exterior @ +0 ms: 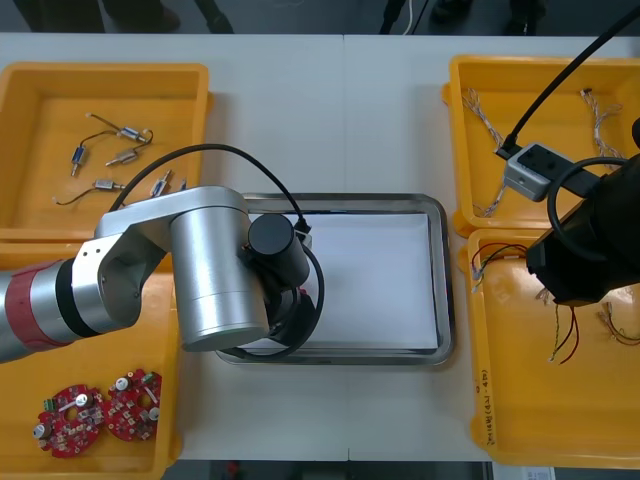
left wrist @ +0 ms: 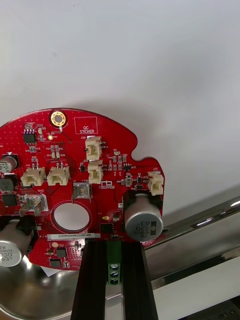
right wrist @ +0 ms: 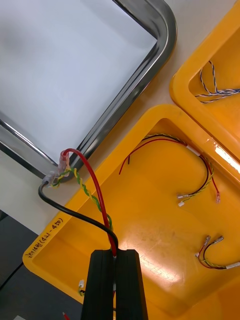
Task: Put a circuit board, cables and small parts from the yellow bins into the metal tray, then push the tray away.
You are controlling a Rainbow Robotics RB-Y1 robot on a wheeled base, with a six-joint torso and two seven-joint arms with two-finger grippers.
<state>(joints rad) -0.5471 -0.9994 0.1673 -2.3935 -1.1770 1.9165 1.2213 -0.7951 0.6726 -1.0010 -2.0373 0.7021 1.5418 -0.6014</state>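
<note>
Round red board [left wrist: 75,190] over tray [left wrist: 200,225] rim; red/yel cable [right wrist: 100,202] above bin [right wrist: 150,225]

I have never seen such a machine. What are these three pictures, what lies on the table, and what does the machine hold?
This is a robot with two arms, each ending in a two-finger gripper. The front view looks down from above the arms. The other two pictures come from cameras on the wrists. On the table lies a metal tray, white inside, with yellow bins at both sides. The bins hold small metal parts, spare red boards, and blue and white cables. The left gripper is over the tray, shut on a round circuit board. The right gripper, above the near right bin, is shut on a red and yellow cable.
</note>
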